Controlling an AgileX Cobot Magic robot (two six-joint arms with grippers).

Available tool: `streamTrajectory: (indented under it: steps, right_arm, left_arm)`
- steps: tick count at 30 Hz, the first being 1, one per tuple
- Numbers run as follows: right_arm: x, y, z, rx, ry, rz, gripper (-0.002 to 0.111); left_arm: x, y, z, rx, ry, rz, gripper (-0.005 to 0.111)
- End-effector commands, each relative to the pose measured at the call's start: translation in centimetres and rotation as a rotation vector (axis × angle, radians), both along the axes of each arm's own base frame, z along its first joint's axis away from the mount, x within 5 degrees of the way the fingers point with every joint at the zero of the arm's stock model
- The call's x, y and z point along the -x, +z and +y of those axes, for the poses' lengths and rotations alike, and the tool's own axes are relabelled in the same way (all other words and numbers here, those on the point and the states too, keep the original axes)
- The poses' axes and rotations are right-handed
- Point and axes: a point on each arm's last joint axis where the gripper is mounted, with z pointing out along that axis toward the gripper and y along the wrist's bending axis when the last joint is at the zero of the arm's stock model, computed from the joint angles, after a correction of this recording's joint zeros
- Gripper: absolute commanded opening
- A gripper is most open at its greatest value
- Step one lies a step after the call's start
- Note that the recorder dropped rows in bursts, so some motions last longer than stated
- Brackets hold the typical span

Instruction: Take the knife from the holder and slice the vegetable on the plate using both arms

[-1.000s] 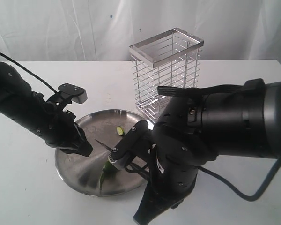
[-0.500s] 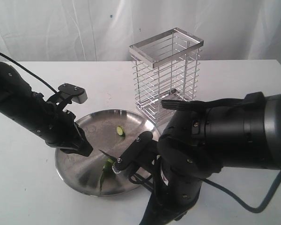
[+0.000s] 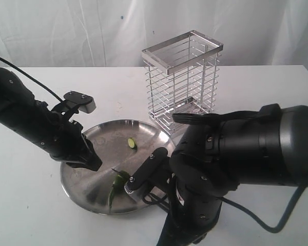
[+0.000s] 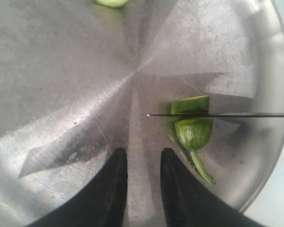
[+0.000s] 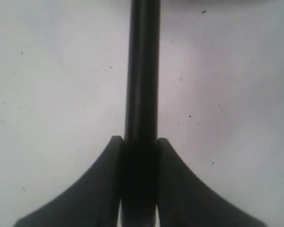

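Near the plate's rim (image 4: 280, 94), right jaws clench the knife (image 4: 227, 115) across the vegetable (image 4: 194, 133); left jaws gape empty.

Knife (image 4: 217, 115): the left wrist view shows only the blade's thin edge, cut off at the border. The right wrist view shows only a blurred stretch of handle. The exterior view shows only the tip.
Right pincer (image 5: 141, 144): finger roots cut off; fingertips indistinct against the right arm (image 3: 236, 164) in the exterior view.
Right arm: cut off at the bottom and right of the exterior view.
Left arm (image 3: 20, 113): cut off at the left border.
Left pincer (image 4: 139, 158): finger roots cut off.
Plate (image 4: 61, 71): rim cropped in the left wrist view; in the exterior view the right arm hides part of it.
Cut piece (image 4: 112, 2): mostly beyond the border.
Vegetable (image 4: 194, 132): a thin strip is hidden under the blade.
Holder (image 3: 182, 77): foot partly behind the right arm.
Counter (image 5: 227, 94): blurred.
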Motion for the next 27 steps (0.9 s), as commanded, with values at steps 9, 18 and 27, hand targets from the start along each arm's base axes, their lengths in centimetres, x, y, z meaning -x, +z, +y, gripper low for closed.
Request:
streamTrajectory:
  steps: [9,18,27]
  right_arm:
    - [-0.2,-1.7,0.0,0.073,0.031,0.013,0.000]
    - [-0.3,-2.0,0.0,0.086,0.038,0.013,0.000]
    - [-0.8,-0.9,0.2,0.144,0.082,0.015,0.000]
  left_arm:
    - [0.4,0.2,-0.6,0.058,0.022,0.039,0.031]
    - [0.4,0.5,-1.2,0.105,0.026,0.030,0.031]
    - [0.5,0.5,-2.0,0.093,0.004,-0.004,0.031]
